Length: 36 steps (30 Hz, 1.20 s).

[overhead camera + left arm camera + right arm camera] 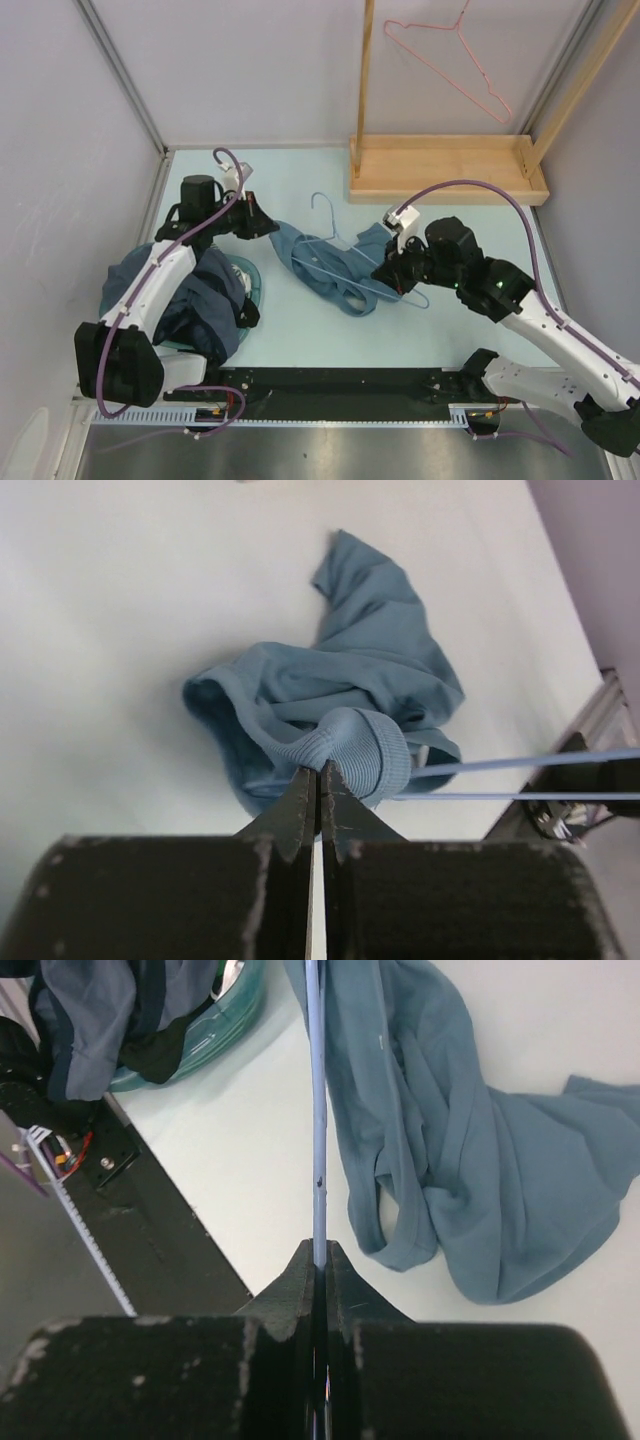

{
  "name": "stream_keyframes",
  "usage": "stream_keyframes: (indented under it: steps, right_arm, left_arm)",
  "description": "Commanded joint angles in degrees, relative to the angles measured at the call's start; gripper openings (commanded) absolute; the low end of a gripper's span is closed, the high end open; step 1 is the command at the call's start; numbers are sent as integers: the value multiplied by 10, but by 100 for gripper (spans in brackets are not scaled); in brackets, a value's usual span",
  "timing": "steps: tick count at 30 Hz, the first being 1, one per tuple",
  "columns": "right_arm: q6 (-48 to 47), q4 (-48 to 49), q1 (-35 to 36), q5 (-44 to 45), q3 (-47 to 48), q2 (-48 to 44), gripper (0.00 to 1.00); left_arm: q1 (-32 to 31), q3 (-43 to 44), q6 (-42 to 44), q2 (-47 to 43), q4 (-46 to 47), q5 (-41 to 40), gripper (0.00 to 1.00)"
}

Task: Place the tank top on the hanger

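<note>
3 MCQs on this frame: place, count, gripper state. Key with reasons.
1. The pink hanger is: A) lying flat B) hanging up at the wooden rack C) held by a gripper
2. Wire hangers in view: A) one B) two C) three
3. The right gripper is: A) open B) shut on nothing C) shut on the blue hanger
Key: 1 B, it hangs between the rack's posts. 2 B, one pink, one blue. 3 C, its wrist view shows the jaws closed on the wire.

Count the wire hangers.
2. The light-blue hanger lies mid-table against the tank top, held by the right gripper; the pink hanger hangs on the wooden rack behind. More may hide under the clothes heap.
</note>
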Motion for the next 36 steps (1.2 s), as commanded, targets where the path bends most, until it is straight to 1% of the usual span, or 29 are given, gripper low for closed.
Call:
stream_keyframes:
  steps: [1,3,6,10,13,14,17,19,22,23,24,25,26,27,28,29,30,31,33,35,36]
  right_arm:
    - [-3,91,43,81,-19,-8,0]
    - [-6,125,71,116,-42,-19,0]
    - [-4,175,99,158,-76,-23,0]
    - [4,255,130,187,-120,-16,0]
    - [8,304,144,208,-142,-10,0]
    - [9,323,145,211,-146,-11,0]
    - [9,337,152,223,-149,-21,0]
    - [7,336,152,226,-147,-37,0]
    - [2,331,153,212,-145,-61,0]
    - [3,327,152,208,-143,-66,0]
    - [3,326,152,202,-142,-69,0]
    - [6,325,152,190,-142,-73,0]
    - [8,322,152,186,-139,-76,0]
    - [9,320,152,180,-138,-78,0]
    - [10,319,152,171,-137,-79,0]
    - [10,318,152,165,-137,-81,0]
    - [9,314,152,163,-138,-82,0]
    - [8,312,151,161,-136,-81,0]
    - [6,306,143,154,-136,-83,0]
    - [7,306,132,136,-136,-85,0]
    - [9,306,114,111,-135,-86,0]
  left_arm:
    - [5,-6,-1,-19,54,115,0]
    - [5,-10,-19,-24,69,150,0]
    - [4,0,-50,-30,88,182,0]
    - [-1,51,-95,-43,94,193,0]
    - [-11,72,-118,-58,98,196,0]
    - [-13,73,-121,-61,98,194,0]
    - [-17,55,-117,-78,93,179,0]
    - [-16,36,-91,-85,61,142,0]
    - [-15,2,-80,-86,47,117,0]
    - [-15,-2,-78,-84,42,95,3]
    - [-15,-5,-72,-85,30,84,12]
    - [-15,-5,-63,-85,23,68,20]
    - [-15,-5,-60,-89,20,43,32]
    - [-15,-4,-56,-91,11,26,68]
    - [-15,-1,-53,-103,8,13,78]
    - [-15,0,-52,-111,8,4,86]
    - [-15,2,-49,-119,2,-20,98]
    - [-15,6,-47,-129,0,-31,100]
    - [-15,9,-33,-158,-17,-68,99]
    - [-15,10,-22,-190,-27,-89,100]
    - [-15,9,-13,-203,-33,-105,99]
